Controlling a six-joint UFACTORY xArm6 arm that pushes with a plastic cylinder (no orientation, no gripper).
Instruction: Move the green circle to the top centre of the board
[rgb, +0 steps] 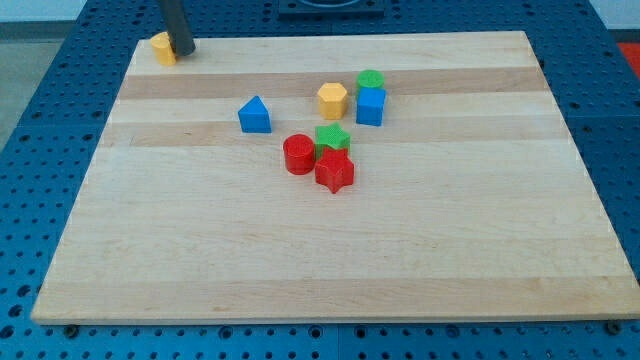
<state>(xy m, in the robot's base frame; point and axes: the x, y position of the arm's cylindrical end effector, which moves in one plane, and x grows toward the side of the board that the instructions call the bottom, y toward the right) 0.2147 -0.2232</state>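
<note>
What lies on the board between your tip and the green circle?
In the camera view, only bare wood lies between my tip and the green circle; the yellow hexagon sits just below that line.

Robotics lab: wooden board (330, 250) on blue perforated bench (60, 90) w/ holes.

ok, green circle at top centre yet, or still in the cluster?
Not yet: the green circle touches the blue cube, below the board's top edge. My tip is far left, by a yellow block.
</note>
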